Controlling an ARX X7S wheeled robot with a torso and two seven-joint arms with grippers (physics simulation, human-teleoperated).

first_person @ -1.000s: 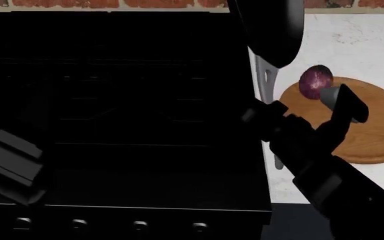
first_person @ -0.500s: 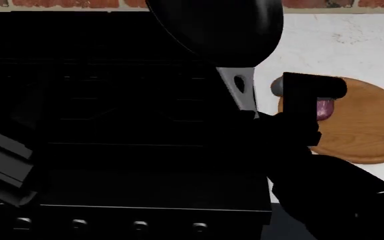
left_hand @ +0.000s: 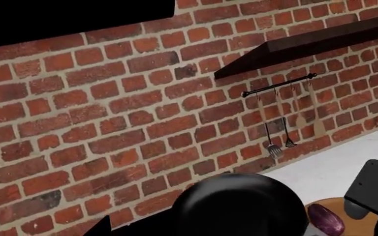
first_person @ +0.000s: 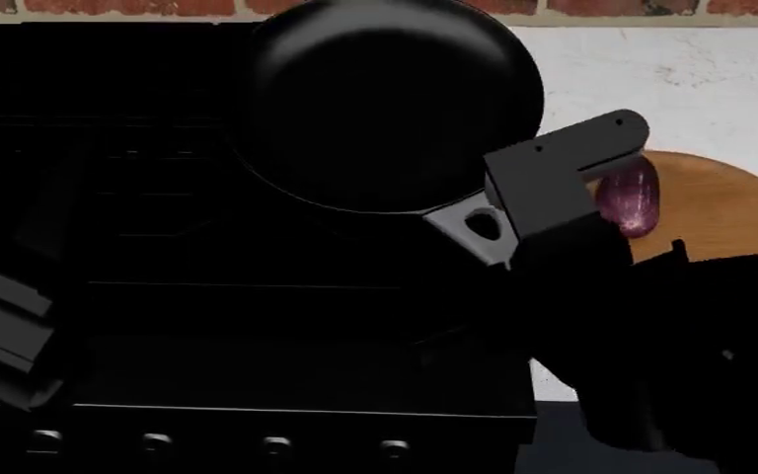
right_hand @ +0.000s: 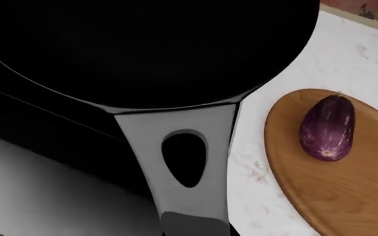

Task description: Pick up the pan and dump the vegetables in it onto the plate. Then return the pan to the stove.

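The black frying pan [first_person: 386, 99] is hanging level over the back right part of the black stove [first_person: 194, 296], its bowl showing no contents, its grey handle [first_person: 478, 229] pointing toward the front right and running into the right gripper [first_person: 537, 212]. That gripper is clamping the handle just behind the hole at its base; the fingertips themselves are hiding under the dark wrist housing in the head view, but the right wrist view is showing the handle [right_hand: 185, 162] running straight back toward the camera. The small purple eggplant [right_hand: 328, 127] is lying on its side on the round wooden plate [right_hand: 346, 196], near the plate's back left rim. The plate is sitting on the white marbled worktop [first_person: 669, 79] to the right of the stove, apart from it, near the worktop's front edge. The left gripper [first_person: 4, 331] is hovering high over the stove's left side, grasping nothing visible; whether its jaws are parted cannot be told. Silver knobs [first_person: 155, 442] are lining the stove front. In the left wrist view a brick wall [left_hand: 110, 123] is rising behind the worktop, with a dark shelf [left_hand: 307, 46] and utensils hanging from a rail [left_hand: 279, 86].
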